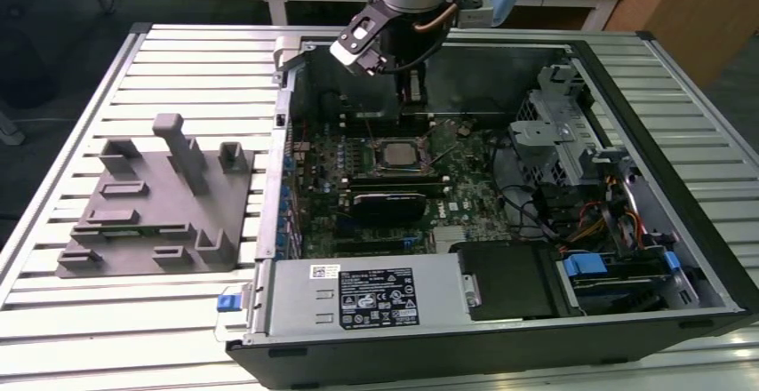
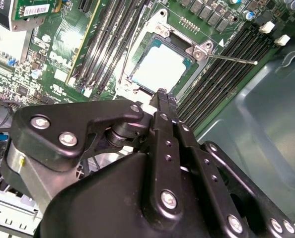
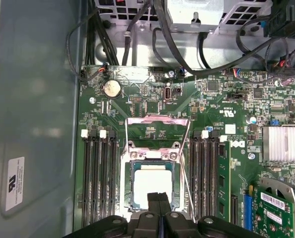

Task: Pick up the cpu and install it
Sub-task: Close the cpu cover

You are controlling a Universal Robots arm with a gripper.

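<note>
In the first wrist view, the gripper (image 3: 157, 197) has its jaws closed together, clamped on nothing, directly above the socket (image 3: 128, 183). The cpu (image 3: 150, 182) lies flat inside the socket, silver top up; contact with the gripper cannot be confirmed. Beyond the socket, the load plate (image 3: 157, 130) stands hinged open.

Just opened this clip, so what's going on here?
A single robot arm is reaching down into an open computer case on a slatted table. The cpu lies in the motherboard socket, whose metal hold-down frame is flipped open. The gripper is right over the cpu's edge, its fingers closed together with nothing between them. Whether they touch the chip can't be told. A grey fixture stands beside the case, on the exterior view's left.
</note>
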